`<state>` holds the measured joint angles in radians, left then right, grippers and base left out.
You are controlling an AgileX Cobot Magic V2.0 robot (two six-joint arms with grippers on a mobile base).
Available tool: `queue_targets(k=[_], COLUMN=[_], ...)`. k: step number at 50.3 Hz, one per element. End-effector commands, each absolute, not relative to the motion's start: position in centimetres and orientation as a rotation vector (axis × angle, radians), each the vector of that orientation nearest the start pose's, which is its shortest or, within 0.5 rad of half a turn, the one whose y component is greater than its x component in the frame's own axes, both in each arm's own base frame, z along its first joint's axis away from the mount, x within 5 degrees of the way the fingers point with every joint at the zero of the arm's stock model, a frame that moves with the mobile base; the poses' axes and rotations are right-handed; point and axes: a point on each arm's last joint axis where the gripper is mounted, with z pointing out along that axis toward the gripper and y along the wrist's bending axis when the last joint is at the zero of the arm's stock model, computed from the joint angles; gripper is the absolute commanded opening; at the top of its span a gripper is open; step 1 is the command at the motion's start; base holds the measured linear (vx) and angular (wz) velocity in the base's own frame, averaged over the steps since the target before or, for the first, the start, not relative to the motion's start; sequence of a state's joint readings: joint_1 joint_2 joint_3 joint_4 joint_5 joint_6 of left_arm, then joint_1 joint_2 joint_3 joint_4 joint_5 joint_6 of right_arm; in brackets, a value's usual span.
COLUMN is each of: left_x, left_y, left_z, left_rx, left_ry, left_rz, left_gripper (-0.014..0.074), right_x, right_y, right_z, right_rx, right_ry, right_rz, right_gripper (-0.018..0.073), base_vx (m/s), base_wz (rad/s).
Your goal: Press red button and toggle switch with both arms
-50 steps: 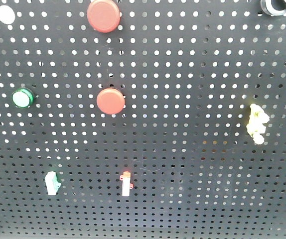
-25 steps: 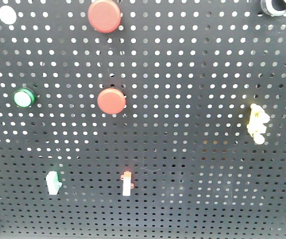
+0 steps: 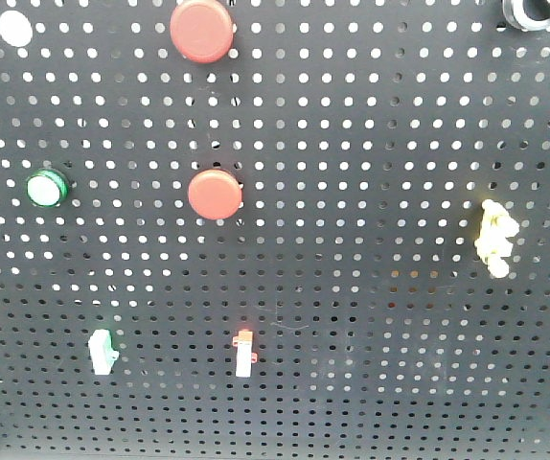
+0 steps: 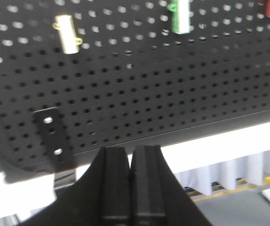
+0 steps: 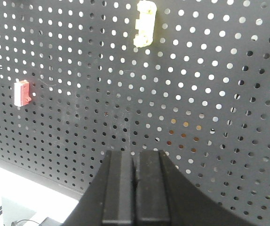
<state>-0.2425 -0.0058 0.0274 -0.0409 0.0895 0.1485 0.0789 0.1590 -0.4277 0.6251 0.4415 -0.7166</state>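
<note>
Red button sat on the black pegboard, centre-left in the front view, w/ a second, larger red button above it at the top edge. Neither gripper touched either one.

Left gripper, seen from its wrist cam, had both black fingers pressed together, nothing between them. It was below the board's bottom edge, apart from the board. Above it on the board: a yellow-capped switch upper left, a green-capped switch upper centre, and a black bracket w/ two screws near the lower left corner.

Right gripper was likewise closed, fingers flush, holding nothing. It faced the pegboard; can't tell if the tips touched it. A red-capped switch was on the board to its left, a pale yellow toggle above it.

In the front view, the red-capped switch was bottom centre, the green-capped one to its left, the pale yellow toggle far right. A green button sat left of the red button, a white button in the top left corner, and a black-and-white knob at the top right, cut off by the frame.
</note>
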Motion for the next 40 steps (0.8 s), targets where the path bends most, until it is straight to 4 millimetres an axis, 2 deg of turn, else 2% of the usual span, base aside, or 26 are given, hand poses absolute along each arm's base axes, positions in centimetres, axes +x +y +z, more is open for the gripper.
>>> queue_targets(k=[1,40], left_x=[5.53,5.52], left_y=[-1.33,-1.33], left_z=[19.06,19.04], left_rx=[0.257,0.256], left_ry=[1.531,1.536], left_rz=[-0.110,-0.110], left_gripper=[0.0001,0.0001], right_x=[4.13,4.13], right_y=[2.32,2.33], right_z=[32.57,32.56], right_rx=[-0.320,-0.321], right_ry=[1.479,1.481], right_rz=[0.135,0.135], right_gripper=[-0.0003,-0.0003], base_vx=[0.00,0.00], base_wz=[0.00,0.00])
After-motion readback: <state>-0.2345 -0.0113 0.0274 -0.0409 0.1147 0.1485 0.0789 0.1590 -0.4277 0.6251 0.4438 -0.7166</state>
